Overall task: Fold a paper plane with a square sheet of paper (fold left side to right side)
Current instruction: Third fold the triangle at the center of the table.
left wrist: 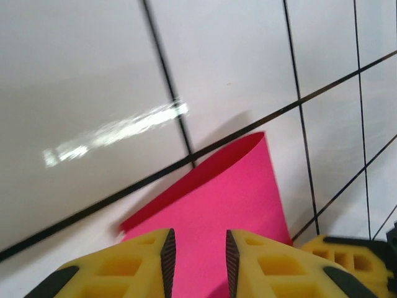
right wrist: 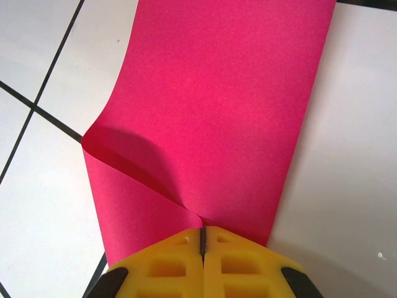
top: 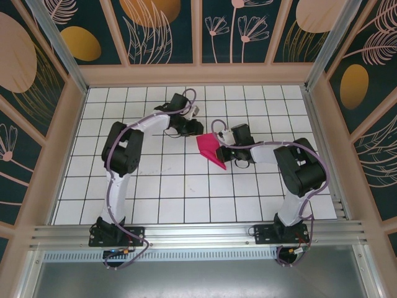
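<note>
The bench (top: 186,186) has a white surface divided by thin black grid lines into square tiles. Dark teal wall panels (top: 161,31) with gold ovals and pale plant drawings enclose three sides, set in a tan frame (top: 198,74). An aluminium rail (top: 198,231) spans the near edge.

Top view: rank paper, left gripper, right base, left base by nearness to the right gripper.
From the right gripper:
1. Paper, in its grip.
2. Left gripper, up-left.
3. Right base, near edge, right.
4. Left base, near edge, left.
</note>
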You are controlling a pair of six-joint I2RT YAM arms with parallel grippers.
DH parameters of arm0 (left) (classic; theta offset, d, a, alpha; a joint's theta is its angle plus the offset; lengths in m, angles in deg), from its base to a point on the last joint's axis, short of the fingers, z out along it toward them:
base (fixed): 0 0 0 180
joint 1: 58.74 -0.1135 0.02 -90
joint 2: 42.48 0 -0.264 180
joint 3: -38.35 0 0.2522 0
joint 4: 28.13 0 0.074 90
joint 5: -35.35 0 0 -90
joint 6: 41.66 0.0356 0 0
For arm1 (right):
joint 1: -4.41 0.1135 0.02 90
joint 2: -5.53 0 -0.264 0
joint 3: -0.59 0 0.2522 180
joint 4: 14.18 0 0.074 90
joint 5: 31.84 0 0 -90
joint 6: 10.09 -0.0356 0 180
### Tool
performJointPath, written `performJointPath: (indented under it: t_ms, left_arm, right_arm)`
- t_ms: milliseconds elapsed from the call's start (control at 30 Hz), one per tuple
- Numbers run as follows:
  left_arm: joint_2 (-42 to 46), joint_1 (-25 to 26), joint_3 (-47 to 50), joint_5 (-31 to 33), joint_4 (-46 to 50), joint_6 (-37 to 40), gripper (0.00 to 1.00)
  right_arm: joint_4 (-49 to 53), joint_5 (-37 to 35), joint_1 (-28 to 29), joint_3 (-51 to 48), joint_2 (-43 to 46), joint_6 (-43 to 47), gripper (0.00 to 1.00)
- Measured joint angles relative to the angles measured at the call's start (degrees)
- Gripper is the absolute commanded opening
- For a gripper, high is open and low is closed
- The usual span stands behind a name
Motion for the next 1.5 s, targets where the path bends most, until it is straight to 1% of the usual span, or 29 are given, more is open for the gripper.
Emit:
performJointPath:
  t_ms: [100, 233, 400, 467, 833, 1233, 1300, 1400, 1500]
  left_arm:
    - [5.9, -0.6, 7.0, -1.7, -2.1, -0.5, 0.25]
    - [10.1, 1.6, 13.3, -5.5, -6.2, -2.0, 0.25]
    - [9.6, 5.0, 14.5, -8.1, -9.0, -3.7, 0.25]
    - [9.0, 5.6, 14.5, -8.6, -9.9, -4.1, 0.25]
    - [3.1, 5.7, 14.4, -8.9, -11.1, -5.0, 0.25]
    - [1.9, 5.7, 14.1, -7.8, -11.0, -4.9, 0.24]
    - [1.9, 5.7, 14.0, -7.6, -10.7, -4.9, 0.23]
    - [1.6, 5.8, 13.5, -7.4, -10.1, -4.9, 0.23]
    - [1.3, 6.0, 13.0, -7.3, -9.3, -4.7, 0.22]
  right_arm:
    - [0.1, 0.0, 0.0, 0.0, 0.0, 0.0, 0.00]
    - [0.3, 0.0, 0.0, 0.2, -0.1, 0.0, 0.00]
    - [0.9, 0.0, 0.0, 0.6, -0.3, 0.0, 0.00]
    - [1.1, 0.0, 0.0, 0.8, -0.3, 0.0, 0.00]
    - [1.6, 0.0, 0.0, 1.1, -0.5, 0.0, 0.00]
    - [2.2, 0.0, 0.0, 1.5, -0.6, -0.3, 0.00]
    - [2.4, 0.0, 0.0, 1.7, -0.6, -0.6, 0.03]
    - [3.7, -0.5, 0.0, 2.3, -0.5, -1.0, 0.14]
    - [5.6, -1.7, 0.0, 3.0, 0.2, -1.2, 0.21]
